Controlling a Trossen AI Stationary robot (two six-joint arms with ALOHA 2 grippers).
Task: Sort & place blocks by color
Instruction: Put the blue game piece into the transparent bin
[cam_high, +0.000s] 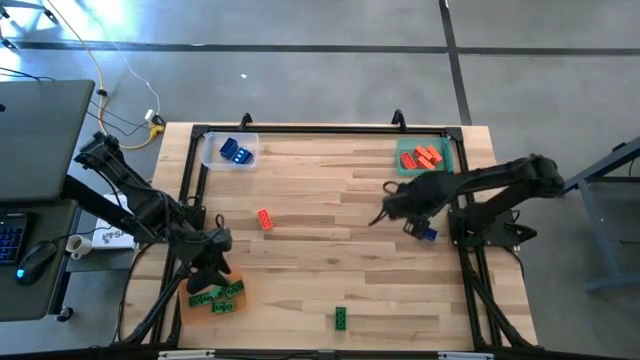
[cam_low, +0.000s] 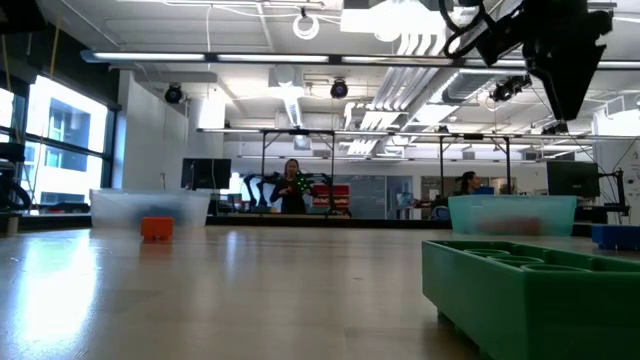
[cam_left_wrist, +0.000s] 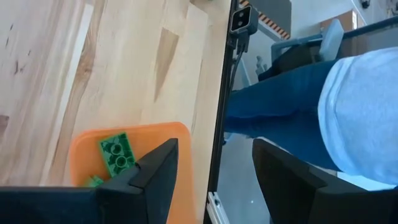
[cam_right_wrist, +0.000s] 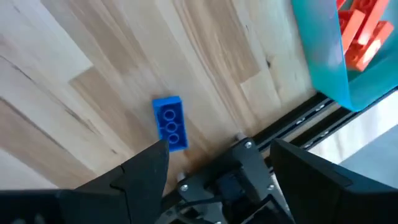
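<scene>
The blocks are being kept in trays by color, so each color has its own home. Blue ones are being held in the clear tray (cam_high: 229, 150) at the upper left of the high view, red ones in the green tray (cam_high: 428, 158) at the upper right, and green ones in the orange tray (cam_high: 213, 298) at the lower left. The right gripper (cam_right_wrist: 214, 155) is being held wide over a blue block (cam_right_wrist: 170, 122) near the table's right edge, likely so it can be picked up. The left gripper (cam_left_wrist: 211, 165) is being held wide and empty above the orange tray. A red block (cam_high: 264, 219) and a green block (cam_high: 341, 318) are being left loose on the table (cam_high: 330, 250). The bricks are small, bright and studded.
</scene>
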